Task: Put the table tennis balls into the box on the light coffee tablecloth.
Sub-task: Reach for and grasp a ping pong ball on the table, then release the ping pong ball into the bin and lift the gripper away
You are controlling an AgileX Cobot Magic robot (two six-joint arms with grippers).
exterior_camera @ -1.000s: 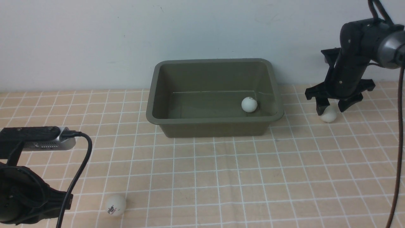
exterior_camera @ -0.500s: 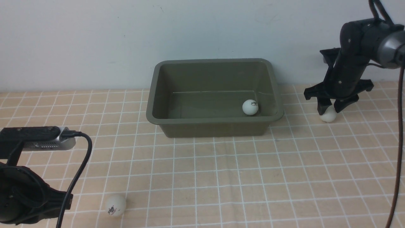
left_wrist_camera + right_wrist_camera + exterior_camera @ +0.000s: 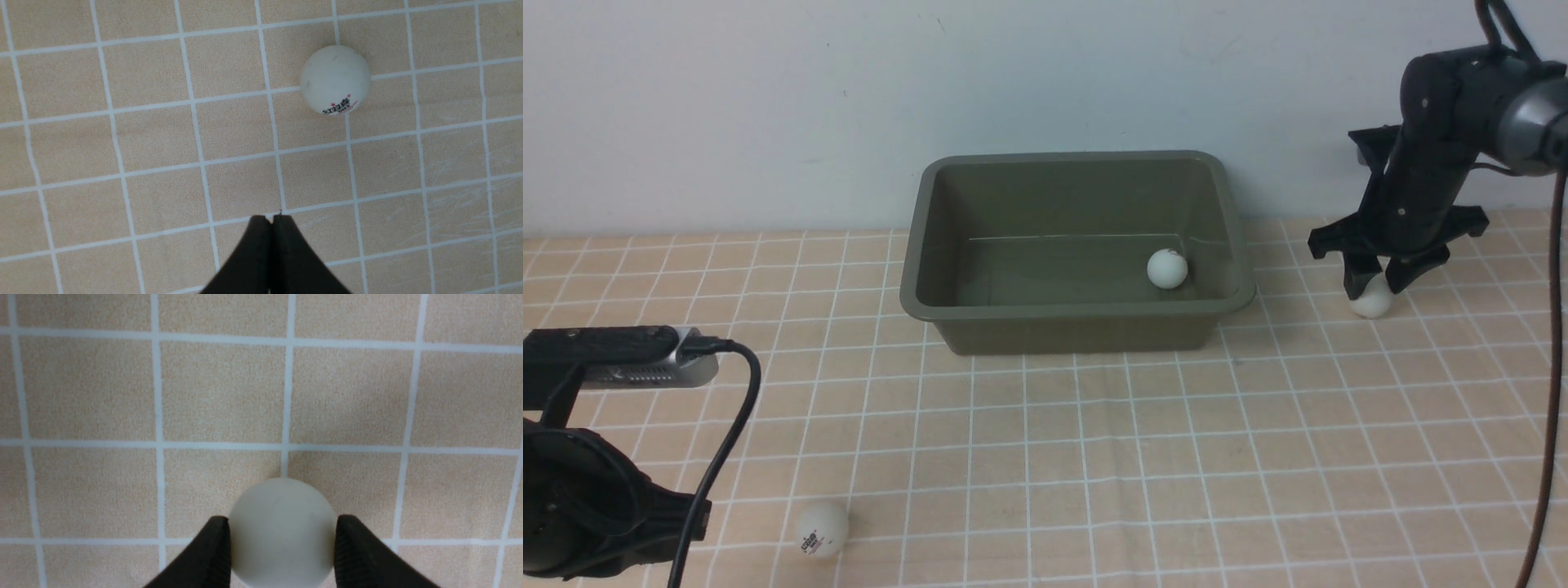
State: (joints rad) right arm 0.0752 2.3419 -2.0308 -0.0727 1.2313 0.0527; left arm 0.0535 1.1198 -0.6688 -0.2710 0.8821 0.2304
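Nearest, the left hand (image 3: pixel 271 218) hangs over the light coffee tablecloth (image 3: pixel 1094 457), fingers pressed together and empty. The near ball (image 3: pixel 822 529), logo showing, lies on the cloth close by, apart from it. Farther back, the box (image 3: pixel 1078 311) stands by the wall with the boxed ball (image 3: pixel 1167 269) at its right end. Right of the box, the right hand (image 3: pixel 1372 286) clamps the 3rd ball (image 3: pixel 282 539) between its 2 fingers, low over the cloth.
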